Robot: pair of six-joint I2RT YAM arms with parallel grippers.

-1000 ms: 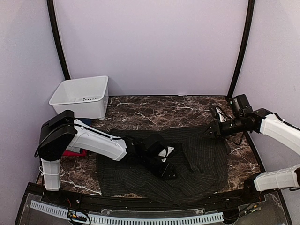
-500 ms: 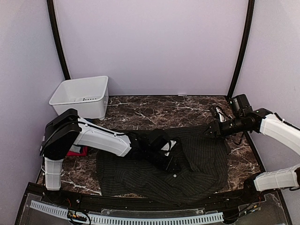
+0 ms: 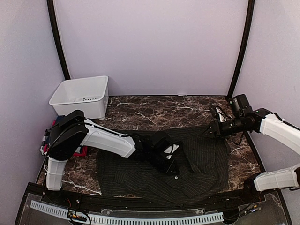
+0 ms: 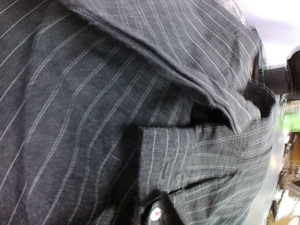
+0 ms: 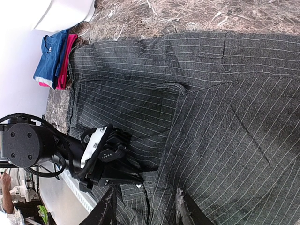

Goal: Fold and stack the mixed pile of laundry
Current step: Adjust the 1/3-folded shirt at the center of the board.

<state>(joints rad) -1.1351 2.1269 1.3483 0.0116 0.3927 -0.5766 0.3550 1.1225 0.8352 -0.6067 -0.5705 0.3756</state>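
Likely flattening striped shirt (image 3: pixel 206 159) on worktop (image 3: pixel 154 110). Left hand (image 3: pixel 173 166) low on shirt middle, cannot tell grip. Right hand (image 3: pixel 207 132) part open by shirt edge. Next: pinch edge, pull flat.

you've got pale lilac walls (image 3: pixel 150 47) on three sides, evenly lit. dark veined marble tabletop (image 3: pixel 159 110) runs behind the left gripper (image 3: pixel 171 163) and right gripper (image 3: pixel 209 131). one black pole (image 3: pixel 57 42) rises far back-left of the left, a second pole (image 3: pixel 242 47) behind the right.

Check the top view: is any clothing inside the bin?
No, the bin shows only its bare white inside, and the striped shirt lies outside it.
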